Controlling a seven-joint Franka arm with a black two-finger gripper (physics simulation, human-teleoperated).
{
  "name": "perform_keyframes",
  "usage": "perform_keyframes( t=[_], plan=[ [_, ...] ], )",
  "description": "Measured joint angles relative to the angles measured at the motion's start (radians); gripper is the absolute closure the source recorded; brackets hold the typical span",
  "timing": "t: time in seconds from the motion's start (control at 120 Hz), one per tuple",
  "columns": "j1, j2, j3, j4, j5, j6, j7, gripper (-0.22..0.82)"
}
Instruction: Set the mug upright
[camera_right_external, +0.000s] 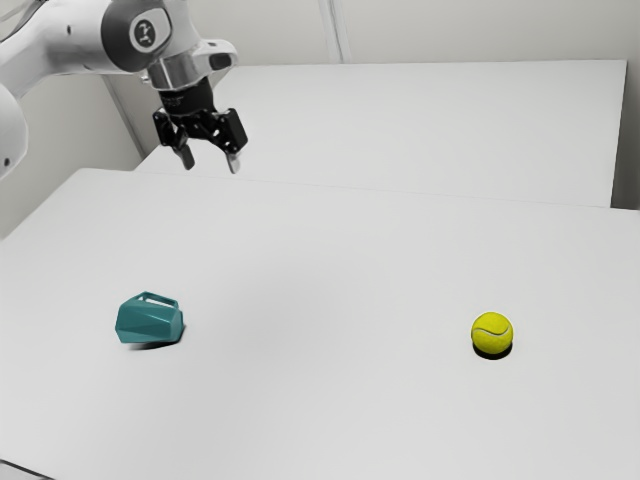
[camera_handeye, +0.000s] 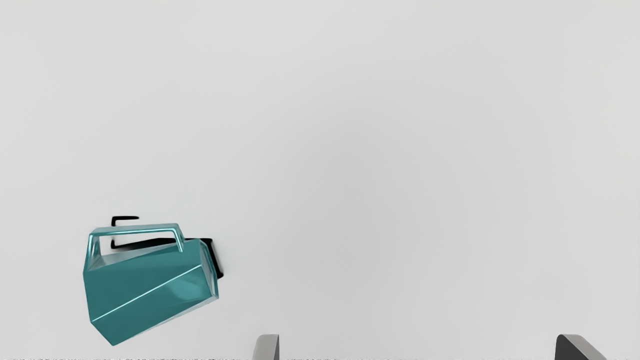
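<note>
The black 2-finger pincer (camera_right_external: 211, 167) hangs released above the white table (camera_right_external: 320, 400); centre it over the side-lying teal faceted mug (camera_right_external: 148, 321), grip the body firmly, rotate base-down, lower gently.

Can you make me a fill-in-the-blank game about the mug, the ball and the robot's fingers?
The teal mug isn't standing up; it lies on its ____.
The tennis ball is colored ____.
The robot's fingers aren't closed; they are ____.
Of mug and ball, the one nearer the exterior view's right is the ____.

Missing words: side; yellow; open; ball
</note>
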Motion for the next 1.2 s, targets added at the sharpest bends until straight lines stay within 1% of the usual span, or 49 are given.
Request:
perform_keyframes(
  t=[0.233,0.367,0.608,0.75,1.025,1.2],
  plan=[
    [0.089,-0.013,-0.007,-0.106,-0.064,0.032,-0.011,0.0],
    [0.162,-0.021,-0.008,-0.179,-0.111,0.063,0.032,0.0],
    [0.287,-0.057,-0.007,-0.327,-0.208,0.121,0.18,0.0],
    [0.359,-0.062,-0.007,-0.384,-0.259,0.158,0.286,0.0],
    [0.524,-0.055,-0.007,-0.471,-0.307,0.202,0.49,0.0],
    [0.624,-0.024,-0.006,-0.484,-0.333,0.223,0.609,0.0]
  ],
)
